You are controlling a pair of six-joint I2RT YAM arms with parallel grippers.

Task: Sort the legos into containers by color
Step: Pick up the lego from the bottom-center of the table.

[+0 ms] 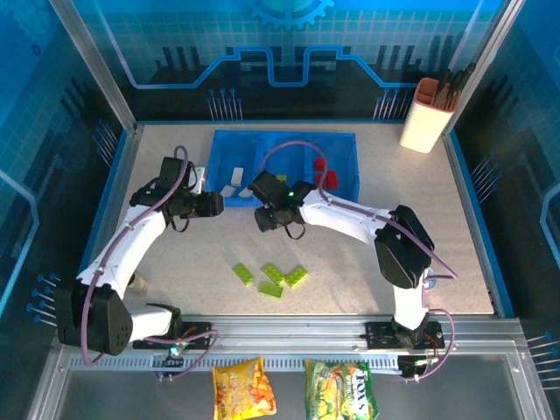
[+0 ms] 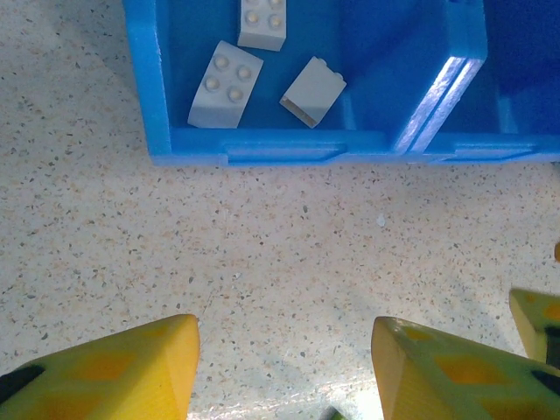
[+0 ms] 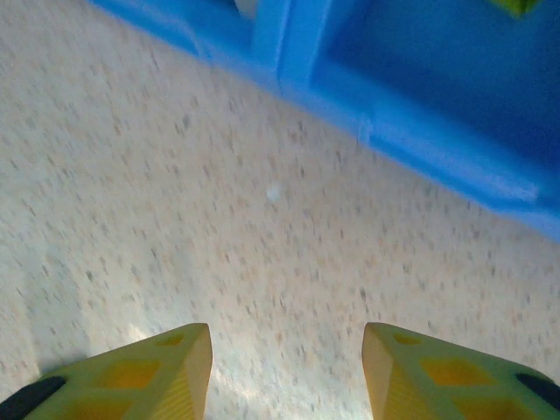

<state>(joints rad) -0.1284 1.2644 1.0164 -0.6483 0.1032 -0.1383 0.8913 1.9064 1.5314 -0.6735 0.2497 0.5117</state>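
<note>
Overhead, the blue tray point(image 1: 348, 149) is sitting at the far middle of the table point(image 1: 455, 254), holding white bricks point(image 1: 229, 189) in its left compartment and red bricks point(image 1: 320, 164) in its right one. Four lime green bricks point(image 1: 272, 273) are lying loose on the table nearer the arm bases, well apart from the tray. The left gripper point(image 1: 219, 203) and the right gripper point(image 1: 259, 206) are hovering close together at the tray's near wall.

From the left wrist, the left gripper point(image 2: 284, 372) is holding its yellow fingers point(image 2: 114, 372) apart with only bare table between them. Three white bricks are resting in the tray's corner compartment ahead, and another yellow finger is poking in at the right edge.

From the right wrist, the right gripper point(image 3: 287, 372) is likewise standing with its jaws apart, gripping nothing. The blurred tray wall is crossing the top diagonally, and a lime green piece point(image 3: 516, 5) is showing inside a compartment at the upper edge.
</note>
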